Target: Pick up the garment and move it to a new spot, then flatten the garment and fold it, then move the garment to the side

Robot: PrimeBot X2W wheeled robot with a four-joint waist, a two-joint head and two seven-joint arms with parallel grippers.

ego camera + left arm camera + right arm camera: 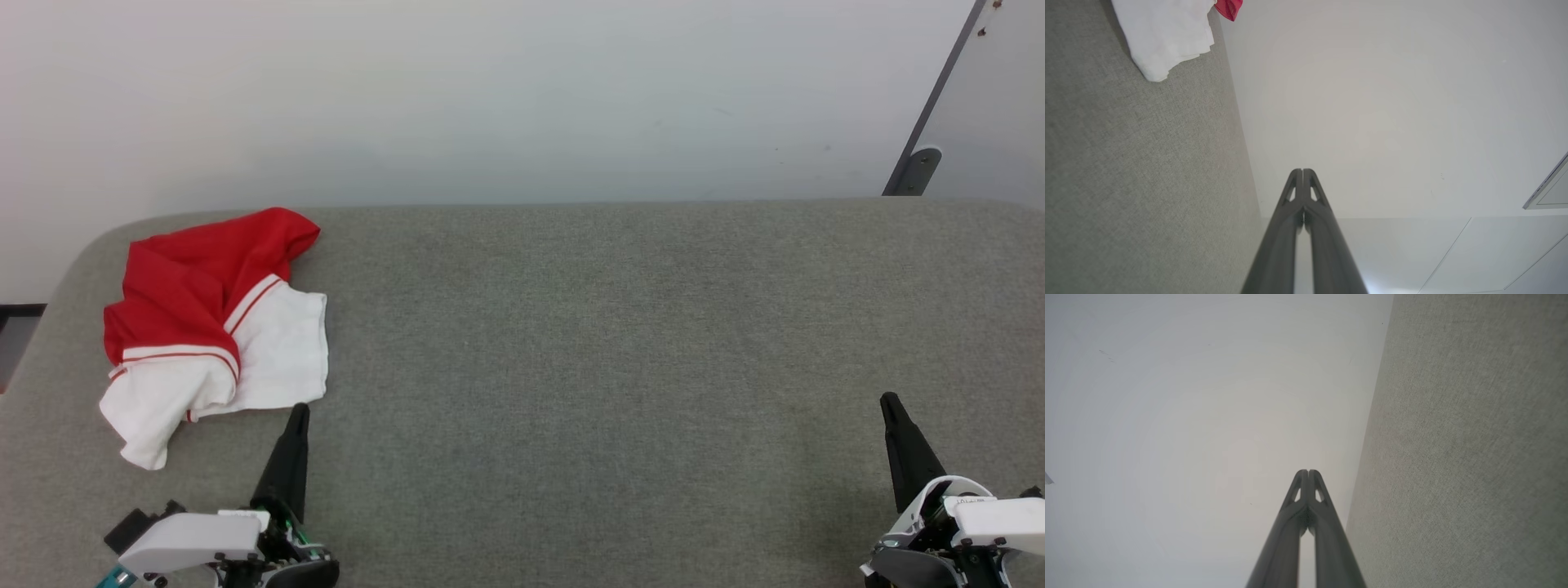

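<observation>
Garment (214,327) just beside left claw (300,410)

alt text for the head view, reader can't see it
A crumpled red and white garment lies at the left of a grey fabric surface, just beyond the shut left gripper. The shut right gripper sits at lower right.

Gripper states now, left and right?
Left gripper: jaws shut, holding nothing; garment lies near its tip.
Right gripper: jaws shut, holding nothing.
</observation>
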